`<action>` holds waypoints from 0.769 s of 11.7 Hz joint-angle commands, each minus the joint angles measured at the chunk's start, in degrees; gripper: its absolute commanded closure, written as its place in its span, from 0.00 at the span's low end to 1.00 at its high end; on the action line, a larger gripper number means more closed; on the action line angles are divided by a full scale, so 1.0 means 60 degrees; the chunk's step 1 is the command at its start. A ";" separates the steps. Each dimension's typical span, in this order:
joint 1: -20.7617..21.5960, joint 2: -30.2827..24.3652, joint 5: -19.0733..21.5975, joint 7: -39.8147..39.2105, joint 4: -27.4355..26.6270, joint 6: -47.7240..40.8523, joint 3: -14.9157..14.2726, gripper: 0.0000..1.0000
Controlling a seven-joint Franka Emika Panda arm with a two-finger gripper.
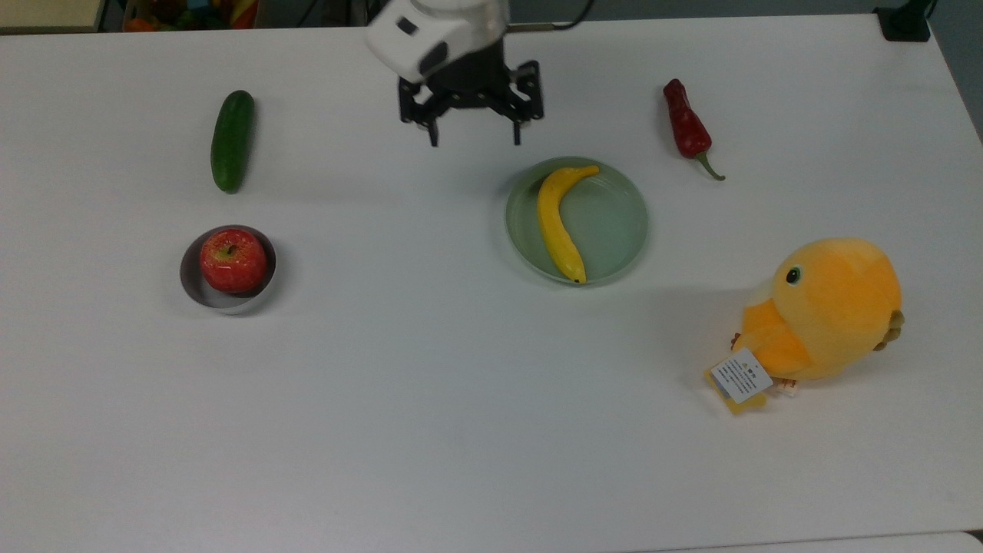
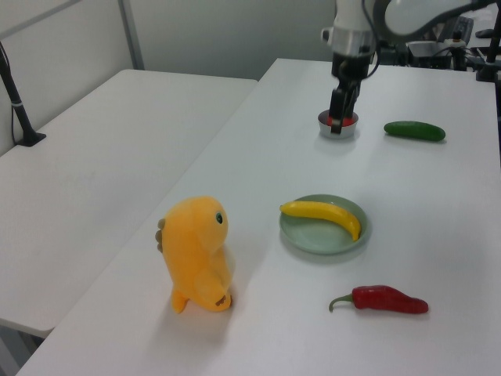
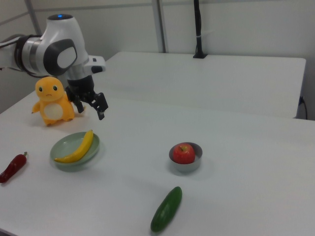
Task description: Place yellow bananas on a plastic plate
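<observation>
The hand (image 1: 474,130) is held empty above the bench (image 1: 430,399), fingers spread apart, at about 10 o'clock from the plate (image 1: 614,230) in the top view and well clear of it. The banana (image 1: 557,223) is seen lying across the plate, touched by nothing. The placing step is judged complete; only a retreat clear of the bench is called for next.
</observation>
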 commanded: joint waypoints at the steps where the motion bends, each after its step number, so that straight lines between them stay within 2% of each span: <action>1: 0.0054 -0.1087 -0.0005 0.0474 -0.0398 -0.0216 -0.0913 0.00; 3: -0.0033 -0.1235 -0.0107 0.0698 -0.0369 -0.0434 -0.0974 0.00; 5: -0.0048 -0.1236 -0.0604 0.0582 -0.0092 -0.1297 -0.1018 0.00; 9: 0.0011 -0.1162 -0.0679 0.0405 -0.0046 -0.1139 -0.1048 0.00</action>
